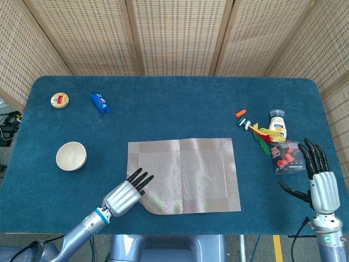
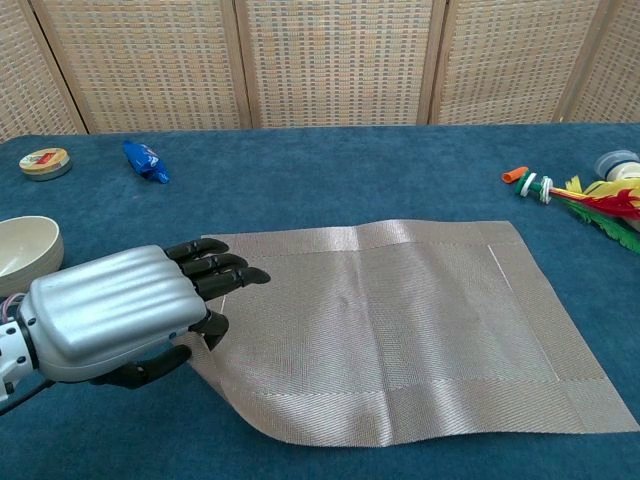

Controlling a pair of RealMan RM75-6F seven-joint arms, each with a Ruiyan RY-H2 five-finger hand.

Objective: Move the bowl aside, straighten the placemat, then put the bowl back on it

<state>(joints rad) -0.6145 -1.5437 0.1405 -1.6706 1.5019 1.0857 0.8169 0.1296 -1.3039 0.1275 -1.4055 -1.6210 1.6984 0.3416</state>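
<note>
The beige woven placemat (image 1: pixel 188 172) (image 2: pixel 400 320) lies near the table's front edge, its sides about parallel to that edge. My left hand (image 1: pixel 126 195) (image 2: pixel 125 310) is at its near left corner and pinches that corner, which curls up off the table. The cream bowl (image 1: pixel 71 155) (image 2: pixel 25 245) stands empty on the blue cloth, left of the mat and apart from it. My right hand (image 1: pixel 320 183) hovers at the far right with fingers spread, holding nothing; the chest view does not show it.
A round tin (image 1: pixel 59 100) and a blue packet (image 1: pixel 100 102) lie at the back left. At the right are an orange piece (image 1: pixel 240 114), a feathered toy (image 1: pixel 260 134), a small bottle (image 1: pixel 278 123) and a clear box of red parts (image 1: pixel 287 156), close to my right hand.
</note>
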